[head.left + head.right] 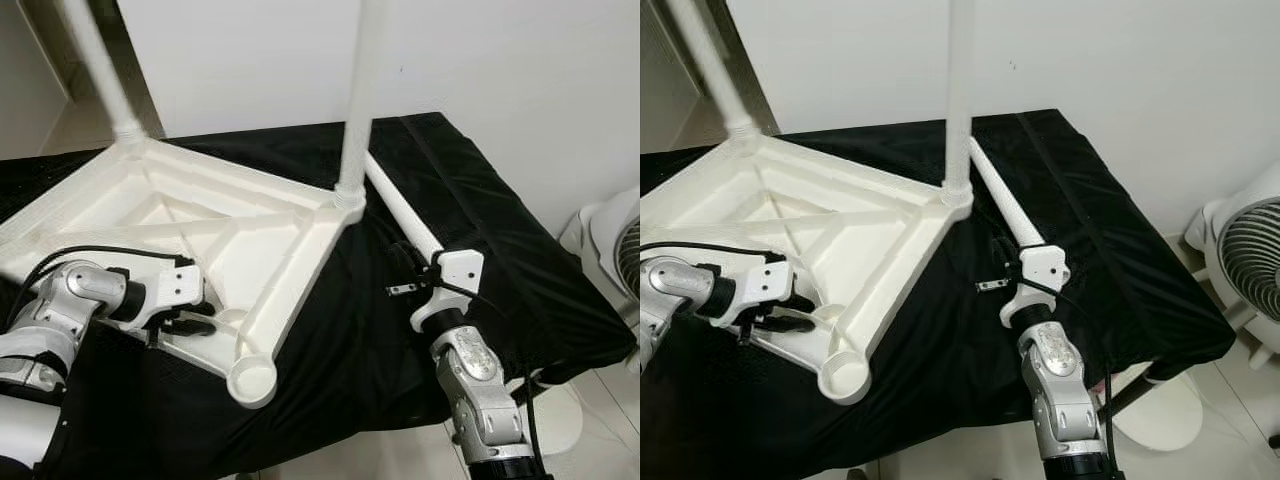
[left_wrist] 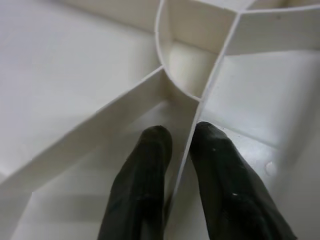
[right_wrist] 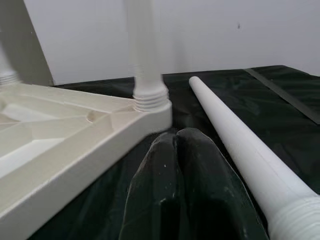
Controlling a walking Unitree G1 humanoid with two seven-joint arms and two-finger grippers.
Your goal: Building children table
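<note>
The white plastic table top (image 1: 200, 215) lies upside down on a black cloth. Two white legs stand screwed into its corners, one at the far left (image 1: 100, 60) and one at the right corner (image 1: 355, 100). A third leg (image 1: 400, 205) lies loose on the cloth to the right of the top. The near corner socket (image 1: 253, 378) is open. My left gripper (image 2: 181, 137) is shut on a thin rib (image 2: 200, 117) of the underside near that socket, one finger on each side. My right gripper (image 3: 176, 136) is shut with nothing in it, held above the cloth beside the loose leg (image 3: 240, 145).
The black cloth (image 1: 480, 250) drops off at the right and near edges onto a pale floor. A white fan (image 1: 1250, 250) stands on the floor to the right. A white wall runs close behind the work surface.
</note>
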